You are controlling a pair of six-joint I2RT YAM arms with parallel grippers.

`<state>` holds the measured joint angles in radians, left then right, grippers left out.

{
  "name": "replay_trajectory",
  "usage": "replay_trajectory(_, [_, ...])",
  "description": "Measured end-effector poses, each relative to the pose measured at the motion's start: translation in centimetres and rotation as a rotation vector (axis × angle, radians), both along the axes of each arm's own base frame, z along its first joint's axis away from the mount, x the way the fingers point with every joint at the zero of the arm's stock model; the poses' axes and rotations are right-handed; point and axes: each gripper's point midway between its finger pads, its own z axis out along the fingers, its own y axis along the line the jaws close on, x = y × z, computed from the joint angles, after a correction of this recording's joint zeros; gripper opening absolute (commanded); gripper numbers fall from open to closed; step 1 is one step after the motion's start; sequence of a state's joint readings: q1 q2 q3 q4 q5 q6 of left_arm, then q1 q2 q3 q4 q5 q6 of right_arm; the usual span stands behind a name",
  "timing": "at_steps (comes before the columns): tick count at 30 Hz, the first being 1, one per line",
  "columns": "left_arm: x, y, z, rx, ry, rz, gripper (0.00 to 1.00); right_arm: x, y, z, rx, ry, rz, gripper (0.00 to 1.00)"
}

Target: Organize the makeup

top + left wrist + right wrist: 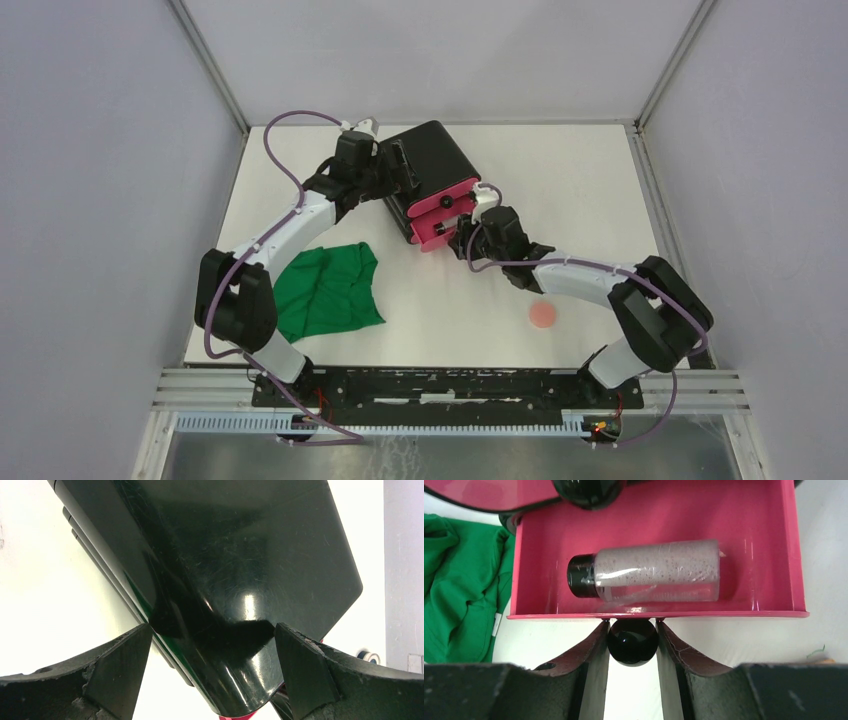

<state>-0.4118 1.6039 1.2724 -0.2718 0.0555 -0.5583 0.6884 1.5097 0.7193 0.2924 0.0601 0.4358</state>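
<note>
Right wrist view: the right tool (pixel 632 628) pinches the knob (pixel 633 645) of the open pink drawer (pixel 754 540) dead ahead, with the tube (pixel 656 570) lying crosswise inside. The left tool (pixel 211 630), spread wide, straddles the black box (pixel 225 555).

Left arm (pixel 270 240) reached forward from near-left base, elbow bent near table edge, forearm angled up and right toward far side. Left gripper (pixel 212 630) spread wide, fingers (pixel 117 672) flanking corner of black box (pixel 240 555). Right arm (pixel 580 280) folded at elbow by right edge, forearm running left. Right gripper (pixel 631 627) pinched on black drawer knob (pixel 632 642), fingers pressing both sides.
</note>
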Motion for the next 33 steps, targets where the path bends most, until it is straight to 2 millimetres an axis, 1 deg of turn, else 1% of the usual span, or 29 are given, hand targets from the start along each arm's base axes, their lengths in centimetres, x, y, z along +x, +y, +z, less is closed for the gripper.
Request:
replay_trajectory(7, [-0.1, 0.0, 0.0, 0.0, 0.0, 0.0, 0.99, 2.1, 1.2, 0.0, -0.006, -0.027, -0.01, 0.43])
replay_trajectory(9, [-0.1, 0.1, 0.0, 0.0, 0.001, 0.0, 0.99, 3.0, 1.6, -0.1, -0.001, -0.052, -0.015, 0.44])
replay_trajectory(15, [-0.3, 0.1, 0.0, 0.001, 0.003, 0.0, 0.99, 6.3, 3.2, 0.2, 0.06, -0.217, -0.037, 0.45])
replay_trajectory(18, [-0.4, 0.2, 0.0, 0.004, 0.003, 0.003, 0.99, 6.9, 3.4, 0.2, 0.069, -0.256, -0.04, 0.45])
replay_trajectory(22, [-0.6, 0.3, 0.1, 0.007, 0.008, 0.004, 0.99, 6.9, 3.4, 0.6, 0.085, -0.283, -0.039, 0.47])
replay_trajectory(25, [-0.7, 0.4, 0.1, 0.009, 0.012, 0.004, 0.99, 6.2, 2.9, 1.3, 0.098, -0.297, -0.038, 0.51])
replay_trajectory(31, [-1.6, 0.8, 0.4, 0.016, 0.027, 0.002, 0.99, 4.0, 1.1, 4.8, 0.141, -0.346, -0.045, 0.52])
replay_trajectory(33, [-2.1, 1.0, 1.2, 0.014, 0.02, 0.003, 0.99, 3.6, 0.7, 5.2, 0.149, -0.349, -0.046, 0.53])
